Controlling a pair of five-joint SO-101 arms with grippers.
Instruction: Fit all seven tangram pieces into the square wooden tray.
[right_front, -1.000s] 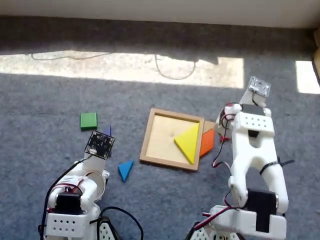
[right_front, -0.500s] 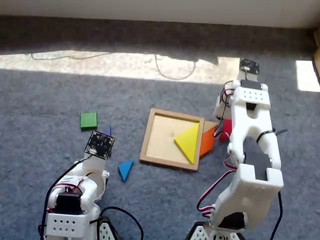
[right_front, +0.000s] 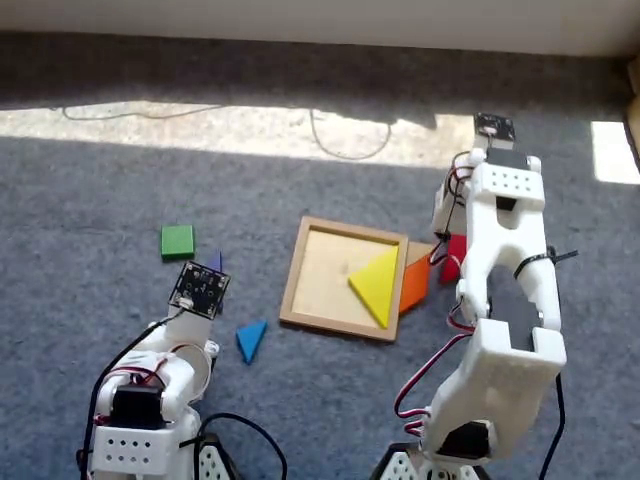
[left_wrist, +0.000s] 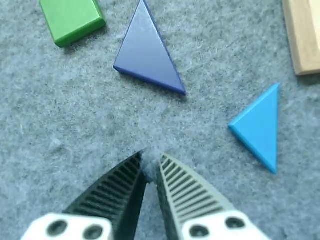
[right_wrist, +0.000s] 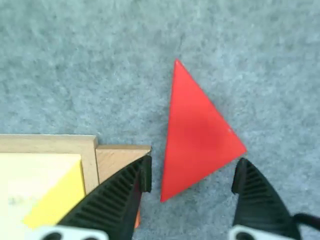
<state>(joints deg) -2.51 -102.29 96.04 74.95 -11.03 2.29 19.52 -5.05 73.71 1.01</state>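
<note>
1. Tangram pieces lie flat on the grey carpet (right_front: 90, 210). A red triangle (right_wrist: 197, 132) is near the tray's right side. A tan wooden piece (right_wrist: 117, 159) and an orange piece (right_front: 415, 284) sit against that same side.
2. Off to the tray's left lie a green square (left_wrist: 71, 19), a dark blue triangle (left_wrist: 148, 56) just beside it, and a light blue triangle (left_wrist: 258, 127) closer to the tray.
3. The right gripper (right_wrist: 192, 175) hangs low over the red triangle. Its jaws are spread wide, one on either side of the triangle's broad end, and they hold nothing.
4. In the high view the right arm stretches forward along the tray's right side.
5. The left gripper (left_wrist: 150, 165) points down at bare carpet short of the dark blue triangle. Its jaws are drawn almost together with nothing between them, and the arm is folded back near its base.
6. The square wooden tray (right_front: 292, 275) holds one yellow triangle (right_front: 377, 283), tucked toward its right side. The rest of its floor is bare wood.
</note>
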